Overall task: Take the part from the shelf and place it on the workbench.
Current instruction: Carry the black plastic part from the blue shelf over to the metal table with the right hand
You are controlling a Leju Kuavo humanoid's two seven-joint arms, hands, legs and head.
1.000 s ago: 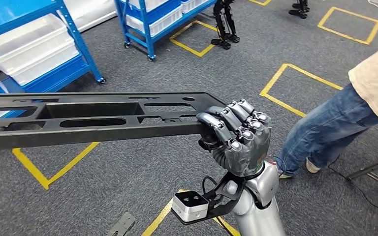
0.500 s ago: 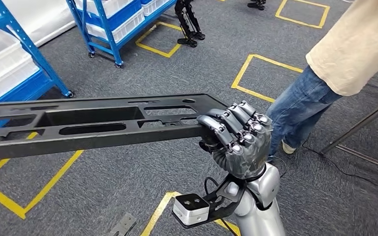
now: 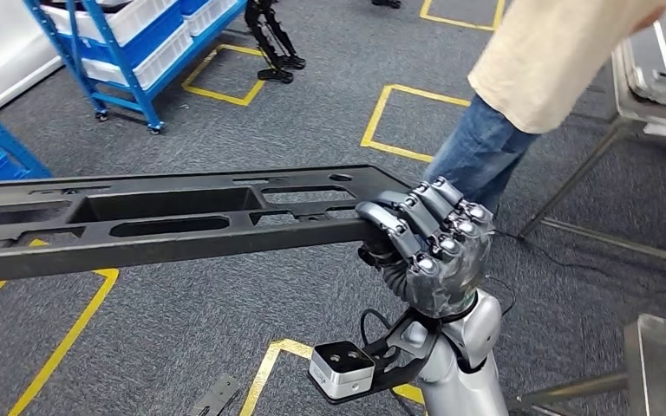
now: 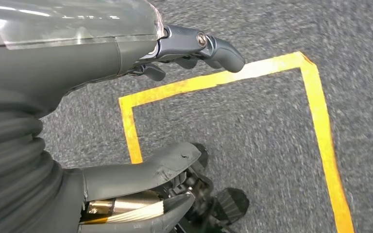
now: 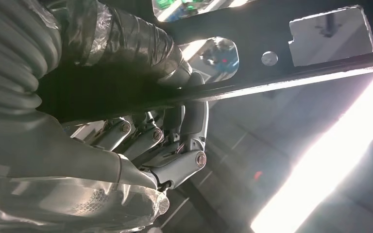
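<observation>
A blue shelf (image 3: 126, 43) stands far left on the grey carpet (image 3: 225, 295), with yellow tape squares (image 3: 408, 121) marked across it. The long black part (image 3: 165, 212) reaches level from the left edge of the head view, held well above the floor. The right hand (image 3: 429, 251) grips its end, fingers wrapped over the near rail. The left hand (image 4: 141, 126) hangs over the floor, fingers apart, holding nothing. A person's leg (image 3: 477, 156) is just behind the right hand; a metal table (image 3: 659, 61) stands far right
</observation>
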